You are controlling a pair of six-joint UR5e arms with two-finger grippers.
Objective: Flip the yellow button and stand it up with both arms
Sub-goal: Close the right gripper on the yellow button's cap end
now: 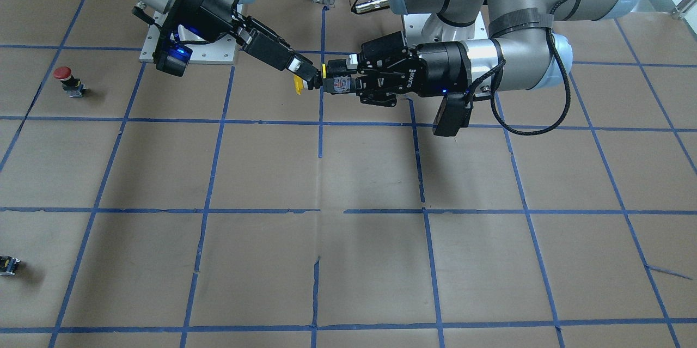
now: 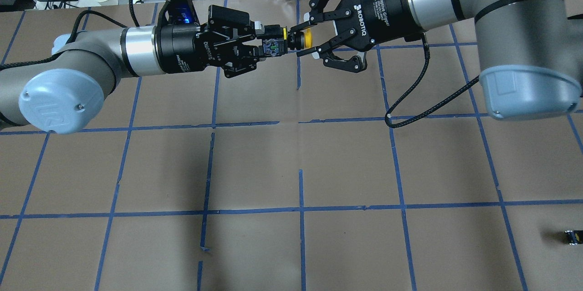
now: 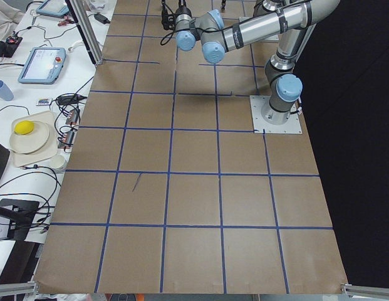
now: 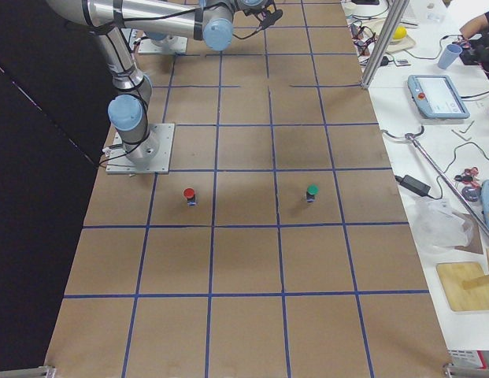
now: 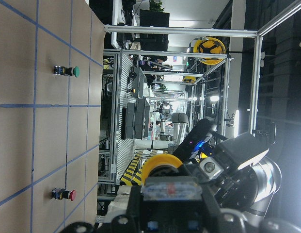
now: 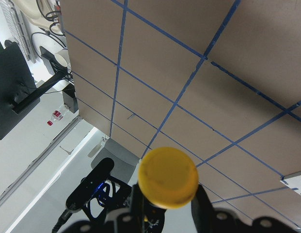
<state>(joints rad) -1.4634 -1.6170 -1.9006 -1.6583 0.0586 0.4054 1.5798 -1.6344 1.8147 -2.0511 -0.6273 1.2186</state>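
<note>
1. Overhead exterior view: my left gripper [image 2: 268, 41] is clamped on the black-and-grey body of the yellow button [image 2: 276, 46]. It holds the button up off the table [image 2: 255, 168], over the far half, close to the middle grid line.
2. The button lies sideways in that grip, its long axis about level. Its round yellow cap points away from my left wrist and toward my right gripper [image 2: 299, 40].
3. My right gripper meets the button head-on from the other side. Its jaws are closed on the button, one finger on each side of the cap. So this hand grasps the button too.
4. Exterior front-facing view: my left gripper [image 1: 353, 73] comes in from the view's right and my right gripper [image 1: 310, 78] from the view's left. A sliver of yellow cap shows just beside the right fingertips.
5. Left wrist-mounted view: the yellow button [image 5: 172, 190] sits low in the picture between my fingers, with the cap beyond it and my right gripper behind that.
6. Right wrist-mounted view: the yellow button [image 6: 168, 177] shows me its cap square on, with a dark finger at each side.
7. Exterior left and exterior right views cut both hands off at the top edge.
8. A red-capped switch [image 1: 69, 80] stands upright well off to my right. A green-capped switch [image 4: 311, 191] stands farther out across the table from it. A tiny black part [image 1: 9, 265] lies near the table's far edge on my right.
</note>
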